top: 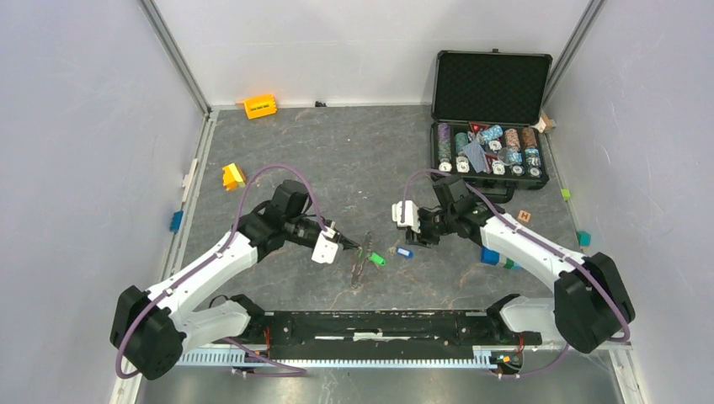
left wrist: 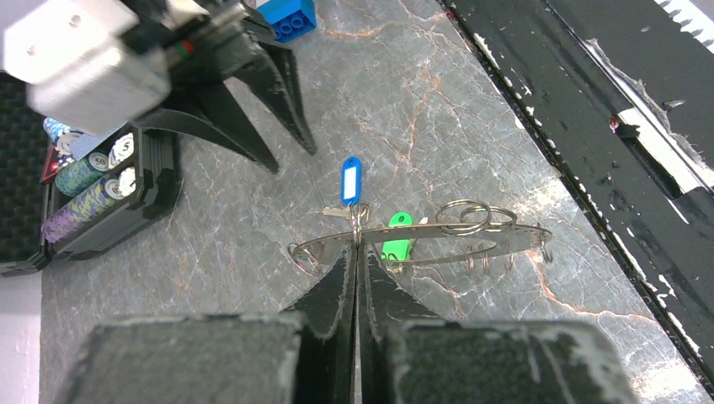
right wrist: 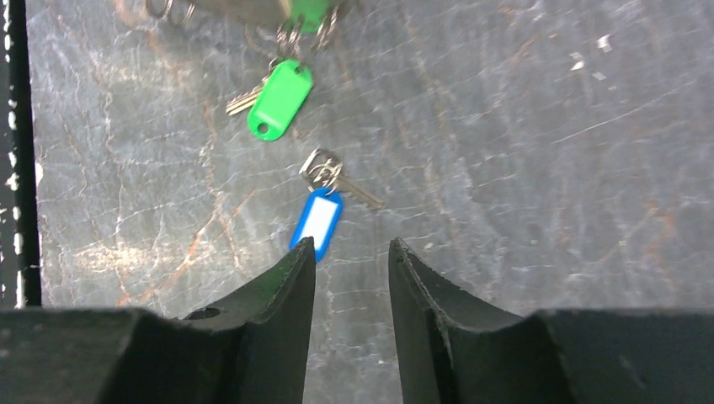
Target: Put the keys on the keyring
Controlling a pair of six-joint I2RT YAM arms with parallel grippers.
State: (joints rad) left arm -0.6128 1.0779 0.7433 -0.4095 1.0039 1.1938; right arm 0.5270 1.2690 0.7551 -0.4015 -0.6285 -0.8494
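Observation:
My left gripper (left wrist: 357, 251) is shut on the near rim of the keyring (left wrist: 505, 234), a large grey metal ring that it holds edge-on just above the table, with several small split rings on it. The green key (right wrist: 280, 99) hangs from the keyring by small rings. The blue key (right wrist: 318, 219) lies flat on the table, apart from the keyring, with its silver blade and own small ring beside it. My right gripper (right wrist: 349, 248) is open above the table, still short of the blue key, with nothing between its fingers. From above, both grippers (top: 349, 247) (top: 421, 236) are mid-table, a little apart.
An open black case (top: 488, 156) of poker chips stands at the back right. A blue block (top: 490, 256) and a small green block lie on the near side of the right arm. Orange (top: 260, 106) and yellow (top: 232, 177) blocks sit at the back left. A black rail (top: 379, 324) runs along the near edge.

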